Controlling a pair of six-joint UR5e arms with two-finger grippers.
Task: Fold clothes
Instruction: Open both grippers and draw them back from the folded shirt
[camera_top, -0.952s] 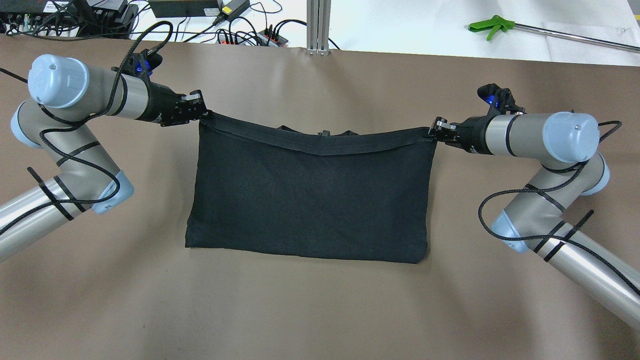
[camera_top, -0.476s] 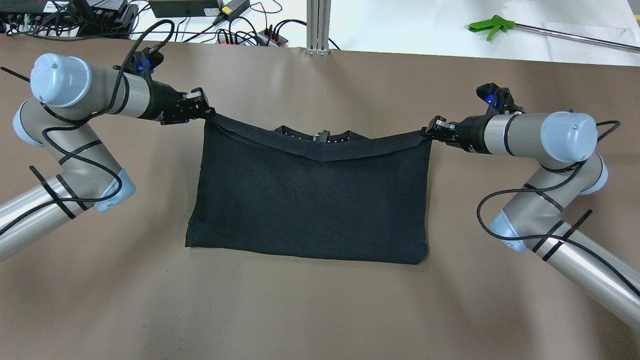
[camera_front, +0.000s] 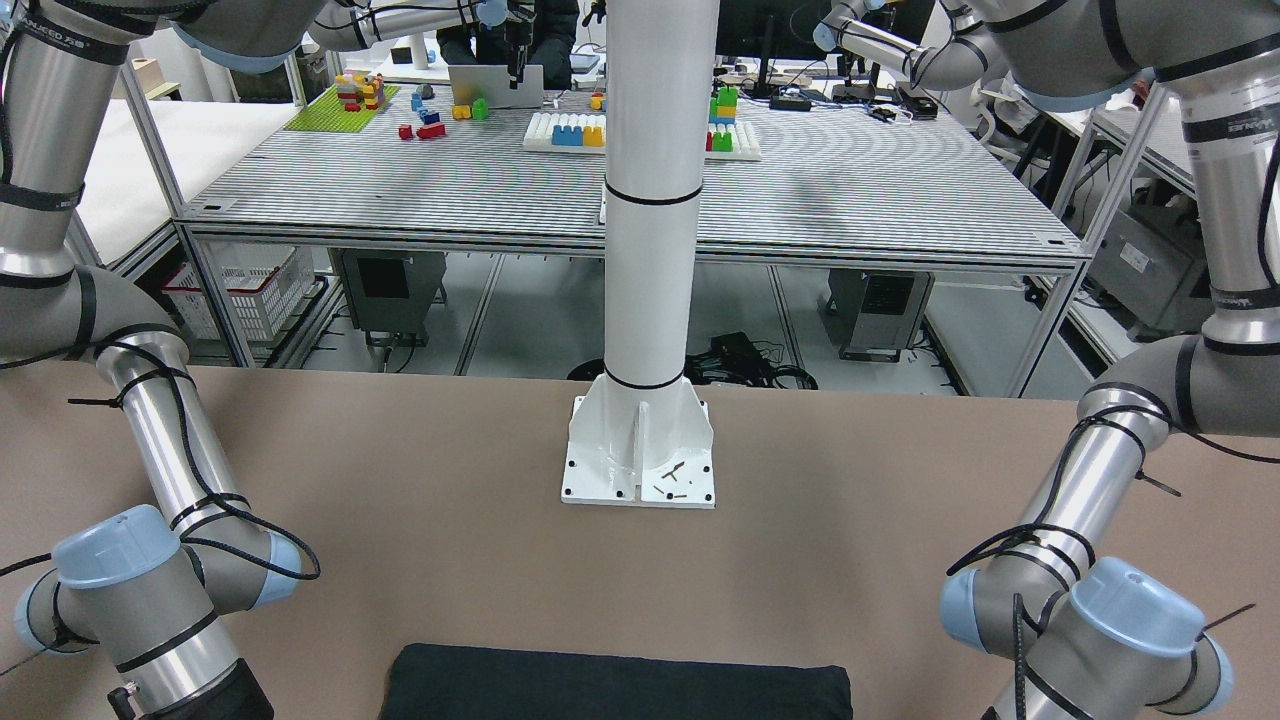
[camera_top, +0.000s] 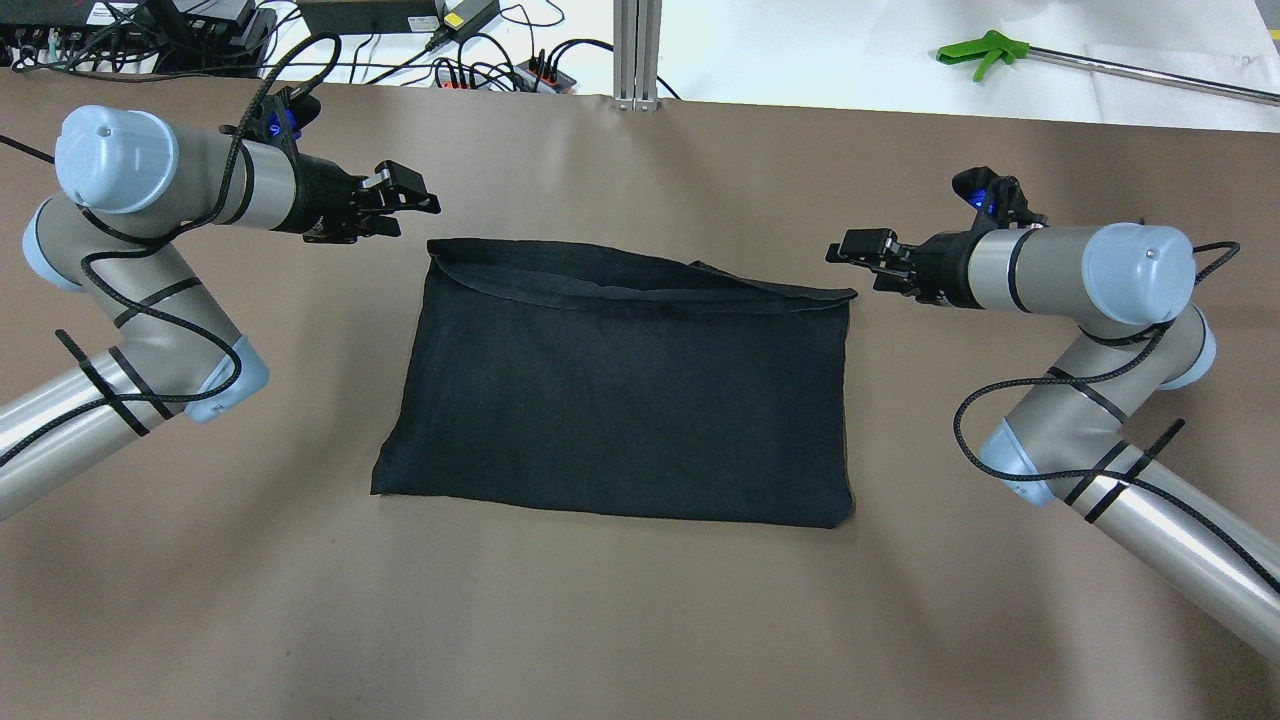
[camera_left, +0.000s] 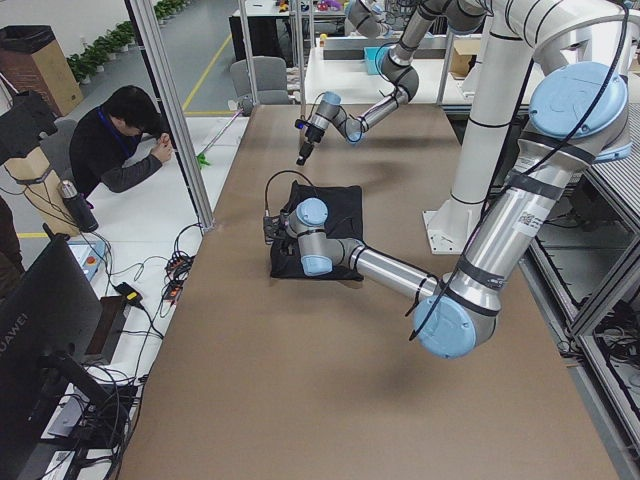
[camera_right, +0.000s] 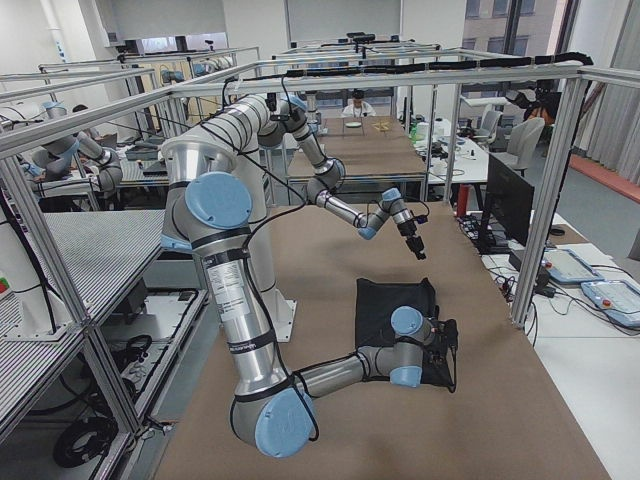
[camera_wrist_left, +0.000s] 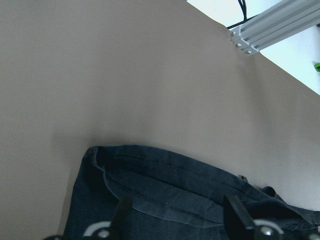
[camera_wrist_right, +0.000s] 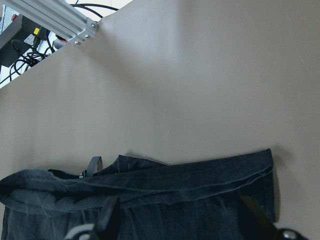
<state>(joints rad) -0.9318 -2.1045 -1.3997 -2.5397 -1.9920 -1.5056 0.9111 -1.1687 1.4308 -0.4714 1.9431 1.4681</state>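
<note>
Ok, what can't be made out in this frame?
Layers under the garment: overhead view, its top layer covers them.
Most of the garment, the left gripper, the right gripper: front-facing view, bottom edge cuts them off.
Garment's near edge: exterior left view, left arm overlaps it.

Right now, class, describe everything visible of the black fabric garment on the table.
The plain black matte fabric garment lies flat on the brown table, folded into a layered, rectangular bundle. A hem runs along its far edge, where layers overlap unevenly. Only the table touches it; the left tool and right tool hang open beside its far corners.
</note>
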